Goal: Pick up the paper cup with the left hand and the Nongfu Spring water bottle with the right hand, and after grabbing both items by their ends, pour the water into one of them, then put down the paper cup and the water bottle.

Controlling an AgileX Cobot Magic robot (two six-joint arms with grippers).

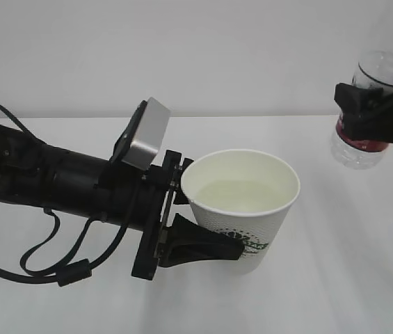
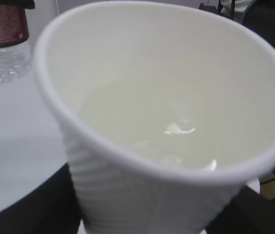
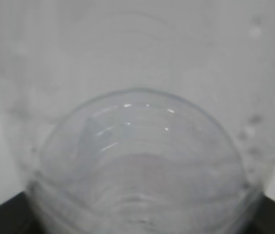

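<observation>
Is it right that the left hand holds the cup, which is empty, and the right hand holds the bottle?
Not quite. The cup in the left hand is not empty: the exterior and left wrist views show water in it. The right hand does hold the bottle.

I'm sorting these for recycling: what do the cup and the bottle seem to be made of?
The paper cup looks like matte white paper, with an embossed ribbed wall, a rolled rim and a printed green logo. The Nongfu Spring water bottle looks like clear glossy plastic, ribbed and see-through, with a red wrap label.
</observation>
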